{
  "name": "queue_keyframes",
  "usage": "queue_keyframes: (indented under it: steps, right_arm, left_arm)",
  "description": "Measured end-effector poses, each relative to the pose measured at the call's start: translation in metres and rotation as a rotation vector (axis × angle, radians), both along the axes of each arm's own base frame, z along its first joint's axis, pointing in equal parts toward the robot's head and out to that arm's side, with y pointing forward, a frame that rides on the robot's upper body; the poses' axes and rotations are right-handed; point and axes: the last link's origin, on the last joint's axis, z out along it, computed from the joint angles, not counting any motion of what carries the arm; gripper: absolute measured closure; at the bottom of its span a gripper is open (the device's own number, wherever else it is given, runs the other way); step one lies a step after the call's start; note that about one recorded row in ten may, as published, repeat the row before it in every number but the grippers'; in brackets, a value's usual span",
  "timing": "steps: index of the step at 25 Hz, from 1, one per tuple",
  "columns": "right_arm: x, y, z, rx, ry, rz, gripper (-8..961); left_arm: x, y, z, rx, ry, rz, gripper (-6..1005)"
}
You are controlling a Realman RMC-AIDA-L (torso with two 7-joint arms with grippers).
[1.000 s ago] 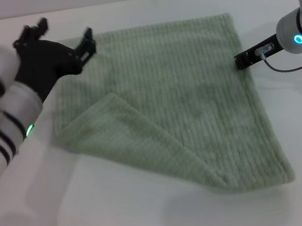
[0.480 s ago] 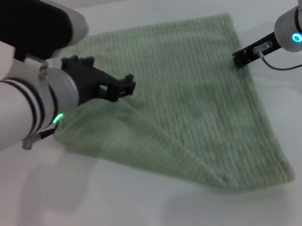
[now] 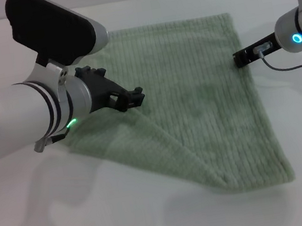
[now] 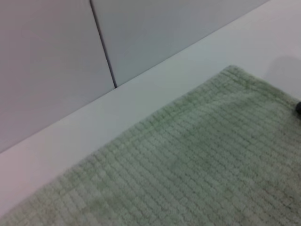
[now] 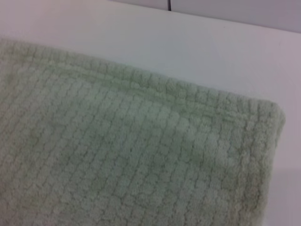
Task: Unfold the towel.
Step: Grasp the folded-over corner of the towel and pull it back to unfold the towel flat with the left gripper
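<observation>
White table [image 3: 158,223] with the pale green towel [image 3: 192,82] flat on it, one corner folded over

1. The left arm [image 3: 38,103] covers the left side of the towel [image 3: 194,93], so the top of the folded-over flap and the left hem are hidden under it.
2. The left gripper [image 3: 127,96] is dark against the cloth; whether its fingers touch the towel, I cannot tell.
3. The right gripper [image 3: 253,54] shows only as a dark bar at the right hem; its tips are too small to read.
4. The right arm [image 3: 300,28] is cut by the picture's edge.
5. Both wrist views show only part of the towel, cut off by the edges.
</observation>
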Motion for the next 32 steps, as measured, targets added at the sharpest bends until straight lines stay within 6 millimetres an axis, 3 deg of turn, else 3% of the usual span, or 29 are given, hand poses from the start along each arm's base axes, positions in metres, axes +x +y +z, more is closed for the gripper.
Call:
queue_keyframes:
  steps: [14,32]
  right_arm:
    - [0.001,0.0,0.0,-0.001,-0.003,0.003,955]
    - [0.002,-0.001,0.0,-0.002,-0.006,0.007,955]
  left_arm:
    - [0.005,0.015,-0.014,-0.043,0.028,0.054,155]
    - [0.001,0.026,-0.023,-0.043,-0.003,0.244,153]
